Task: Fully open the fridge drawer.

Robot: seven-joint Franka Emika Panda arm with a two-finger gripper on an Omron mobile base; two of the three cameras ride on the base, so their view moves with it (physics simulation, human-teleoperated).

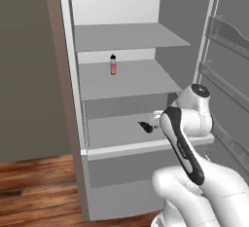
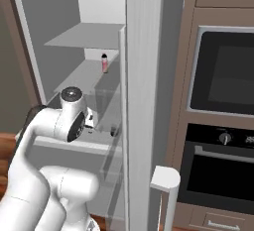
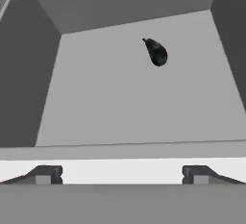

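Observation:
The fridge drawer (image 1: pixel 131 168) stands pulled partway out below the shelves, with its pale top rim (image 1: pixel 141 147) toward me and its grey floor (image 3: pixel 129 103) showing. A small dark object (image 3: pixel 155 52) lies inside it, also seen from the left base camera (image 1: pixel 145 126). My gripper (image 3: pixel 123 175) hangs at the drawer's front rim and is open, its two fingertips (image 3: pixel 45 175) set wide apart with nothing between them. In the left base view my wrist (image 1: pixel 158 120) is above the drawer's right half, and the forearm hides the fingers.
A small pink bottle (image 1: pixel 113 65) stands on the middle shelf (image 1: pixel 126 80). The open fridge door (image 2: pixel 144 101) stands close on the right, its racks (image 1: pixel 228 41) beside my arm. A built-in oven (image 2: pixel 223 76) lies beyond the door. There is wood floor (image 1: pixel 34 187) at the left.

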